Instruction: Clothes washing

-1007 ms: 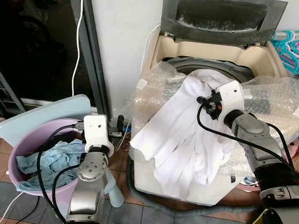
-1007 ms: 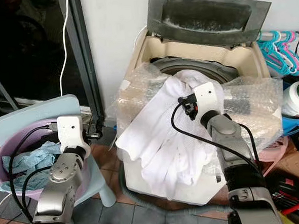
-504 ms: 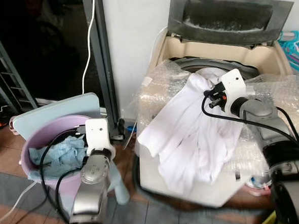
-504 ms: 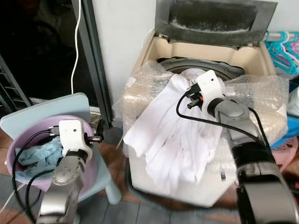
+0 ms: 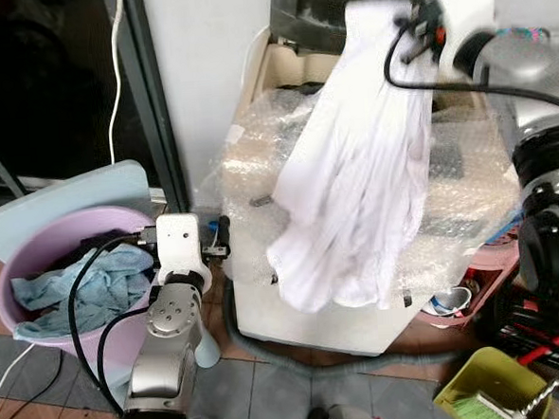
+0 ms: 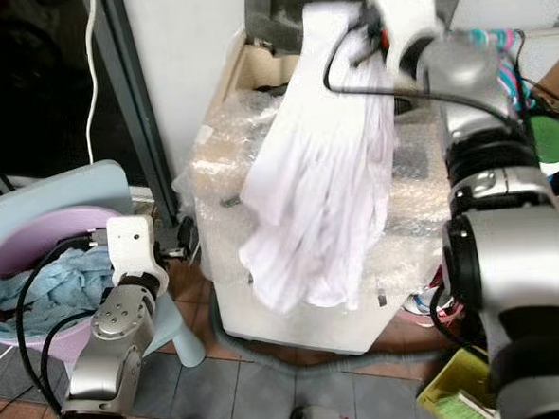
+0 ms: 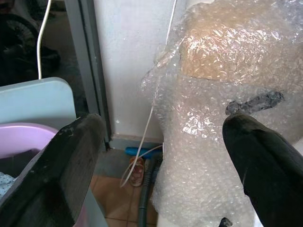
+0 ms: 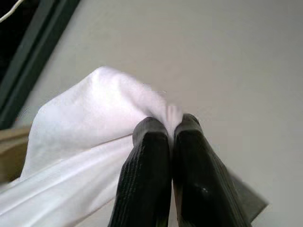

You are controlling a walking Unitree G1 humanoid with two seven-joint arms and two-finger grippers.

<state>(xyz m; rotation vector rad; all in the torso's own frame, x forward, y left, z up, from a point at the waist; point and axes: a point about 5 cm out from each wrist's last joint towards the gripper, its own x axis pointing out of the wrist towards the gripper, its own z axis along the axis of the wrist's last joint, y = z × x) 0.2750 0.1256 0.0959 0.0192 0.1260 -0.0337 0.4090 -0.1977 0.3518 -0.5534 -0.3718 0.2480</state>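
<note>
Between pinched fingers (image 8: 163, 156) — white garment's (image 5: 352, 158) hidden edge

White wall (image 5: 209, 71), dark doorway (image 5: 44, 81), tiled floor (image 5: 272, 400).

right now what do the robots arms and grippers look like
Both arms are silver metal with rounded joints. Each wrist carries a white boxy camera housing, fed by looping black cables. The left gripper has two long, wide, matte black fingers. The right gripper has the same black fingers, with fine ribbing along them. No markings can be made out.
</note>
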